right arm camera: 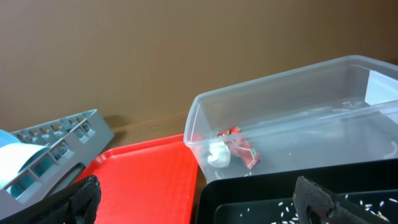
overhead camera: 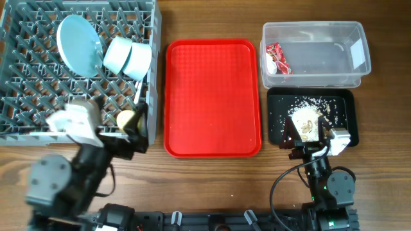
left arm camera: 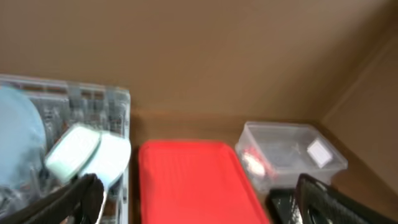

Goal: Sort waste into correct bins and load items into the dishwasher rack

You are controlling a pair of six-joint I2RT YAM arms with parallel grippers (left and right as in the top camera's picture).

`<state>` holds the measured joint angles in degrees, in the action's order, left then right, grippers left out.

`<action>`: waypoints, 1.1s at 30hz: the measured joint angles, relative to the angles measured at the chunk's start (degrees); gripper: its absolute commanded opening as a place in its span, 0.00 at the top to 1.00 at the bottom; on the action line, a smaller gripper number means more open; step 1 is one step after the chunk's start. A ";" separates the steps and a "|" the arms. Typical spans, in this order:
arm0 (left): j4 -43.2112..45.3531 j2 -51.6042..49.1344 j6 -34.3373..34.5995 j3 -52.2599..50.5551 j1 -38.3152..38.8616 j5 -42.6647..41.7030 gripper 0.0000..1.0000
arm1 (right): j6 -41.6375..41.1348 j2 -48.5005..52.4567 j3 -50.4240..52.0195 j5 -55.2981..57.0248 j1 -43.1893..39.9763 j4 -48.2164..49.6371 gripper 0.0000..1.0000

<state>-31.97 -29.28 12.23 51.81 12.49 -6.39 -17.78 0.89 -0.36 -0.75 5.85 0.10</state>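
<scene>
Judging from how things lie, the sorting and loading are taken to be nearly or wholly done, so the coming move is expected to turn on where each arm stands relative to what has been put away. The left fingers [left arm camera: 199,186] are seen spread wide apart with nothing between them; from them the dishwasher rack [overhead camera: 26,135] lies to the left and the red tray [overhead camera: 212,96] straight ahead. In the rack the pale blue plate [overhead camera: 78,43] is stood on edge, the two bowls [overhead camera: 127,56] are leaned just beside it, and the yellow cup [overhead camera: 126,119] is lodged at the near right corner, close by the left wrist, so the left arm is judged the nearer one for anything in the rack. Whether the cup is touched by that arm cannot be told from above. The right fingers [right arm camera: 196,190] are likewise spread wide and nothing is held; they are poised over the black tray [overhead camera: 277,115], on which the food scraps [overhead camera: 311,104] are scattered. Beyond it, ahead of those fingers, the wrapper [right arm camera: 236,149] is lodged in the left end of the clear tub [overhead camera: 314,25], its long axis run roughly from near to far. No waste or dish can be made out on the tabletop [overhead camera: 212,189].
</scene>
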 measured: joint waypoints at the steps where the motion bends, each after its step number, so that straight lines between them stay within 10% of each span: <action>1: 3.15 2.49 -0.15 -4.94 -0.26 -0.98 0.00 | 0.00 0.00 0.00 0.00 0.00 0.00 0.00; 14: 26.93 25.14 0.11 -42.49 -1.49 -3.63 0.00 | 0.00 0.00 0.00 0.00 0.00 0.04 0.00; 33: 28.55 28.50 0.11 -50.99 -2.49 -4.00 0.00 | 0.00 0.00 0.00 0.02 0.00 0.04 0.00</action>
<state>-3.42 -0.78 12.34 0.82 10.00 -10.39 -17.78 0.89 -0.36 -0.73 5.85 0.14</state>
